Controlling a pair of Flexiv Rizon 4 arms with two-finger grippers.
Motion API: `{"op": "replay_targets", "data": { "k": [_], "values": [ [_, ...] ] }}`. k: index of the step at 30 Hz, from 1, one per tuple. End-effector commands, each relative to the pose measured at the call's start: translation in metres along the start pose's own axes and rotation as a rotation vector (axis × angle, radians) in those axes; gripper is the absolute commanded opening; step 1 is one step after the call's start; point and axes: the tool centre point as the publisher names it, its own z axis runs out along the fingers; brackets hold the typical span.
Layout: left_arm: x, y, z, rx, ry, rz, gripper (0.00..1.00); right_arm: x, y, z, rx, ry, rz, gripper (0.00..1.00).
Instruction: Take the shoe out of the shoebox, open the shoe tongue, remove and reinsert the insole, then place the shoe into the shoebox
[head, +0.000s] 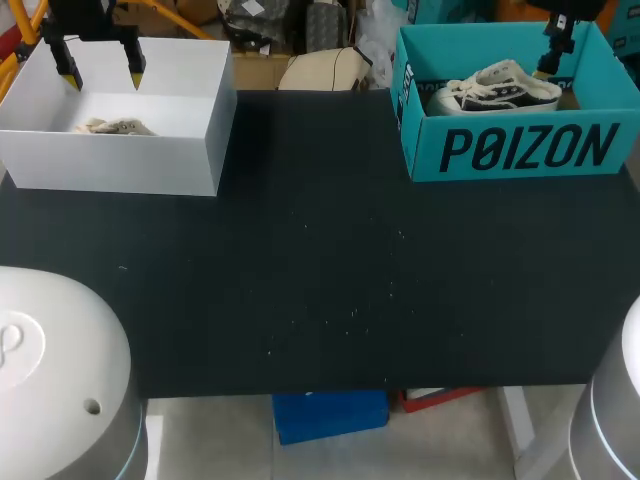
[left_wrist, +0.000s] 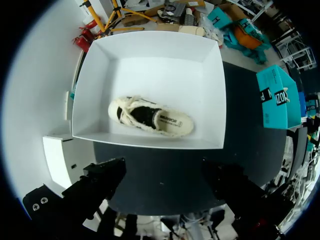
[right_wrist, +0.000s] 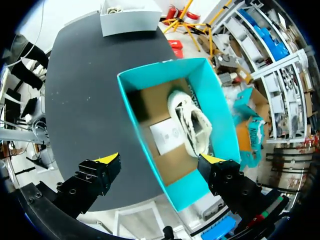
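Shoe (head: 495, 88) lengthwise in teal shoebox (head: 520, 150), long axis left-right; left gripper (head: 102, 76), right gripper (right_wrist: 160, 161) spread wide, empty.

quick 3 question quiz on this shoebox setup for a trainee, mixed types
1. True or false: the white box is empty.
2. The right jaws hang over which one: A the white box, B the teal box?
3. Fill in: the left jaws stand ____.
Key: 1 false, a shoe lies in it; 2 B; 3 open.
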Motion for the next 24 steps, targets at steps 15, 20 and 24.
{"op": "replay_targets", "data": {
  "k": [15, 20, 24],
  "values": [
    [0.0, 0.0, 0.0, -0.002, -0.002, -0.001, 1.0, -0.069, 0.058, 0.035, -0.027, 0.134, -0.104, 0.96],
    [0.0, 0.0, 0.0, -0.002, -0.002, -0.001, 1.0, -0.086, 0.055, 0.05, -0.025, 0.151, -0.148, 0.55],
    [0.0, 0.0, 0.0, -0.002, -0.002, -0.001, 1.0, -0.093, 0.044, 0.062, -0.031, 0.16, -0.16, 0.45]
  ]
}}
